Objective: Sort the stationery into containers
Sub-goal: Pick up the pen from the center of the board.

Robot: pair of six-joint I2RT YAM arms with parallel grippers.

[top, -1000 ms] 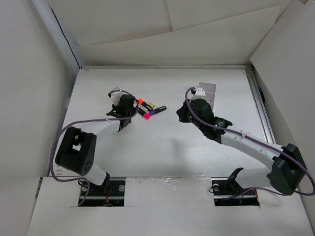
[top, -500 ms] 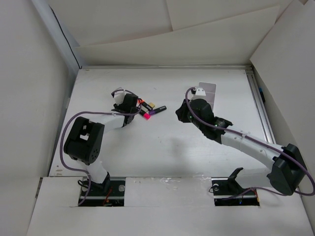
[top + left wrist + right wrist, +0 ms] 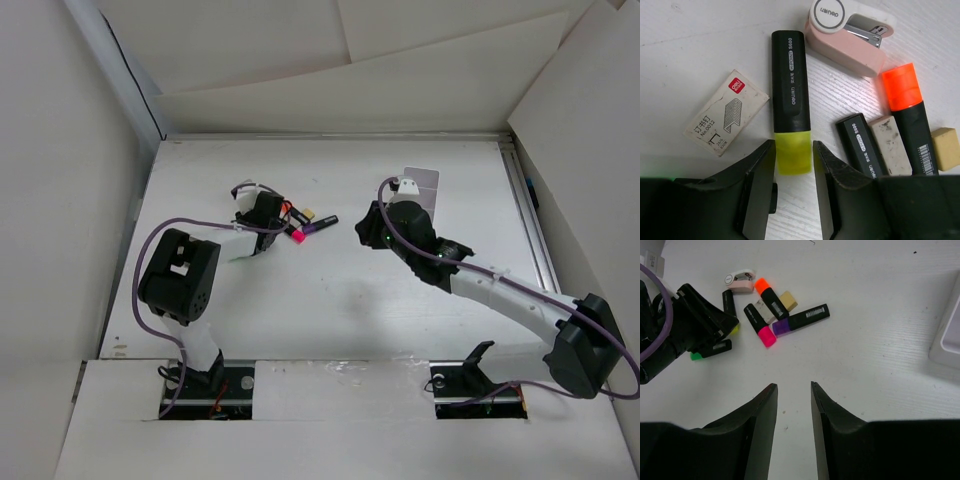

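The stationery lies in a cluster left of centre: a yellow-capped black marker (image 3: 790, 100), an orange marker (image 3: 907, 115), a pink-ended marker (image 3: 760, 325), a purple-ended marker (image 3: 802, 319), a whitish eraser (image 3: 890, 145) and a beige block (image 3: 946, 148). My left gripper (image 3: 792, 150) is low over the table. Its jaws stand close on either side of the yellow cap, with a sliver of gap showing. My right gripper (image 3: 794, 387) hangs open over bare table, right of the cluster, with nothing between its fingers. The white container (image 3: 425, 180) sits just behind it.
A pink stapler (image 3: 847, 37) and a small staple box (image 3: 725, 119) lie at the cluster's far-left side. A green-tipped black item (image 3: 697, 356) lies beside the left gripper. White walls enclose the table (image 3: 330, 300) on the left, right and back.
The left arm's elbow has swung up and to the right, and its gripper has shifted slightly toward the cluster. The right arm has hardly moved.
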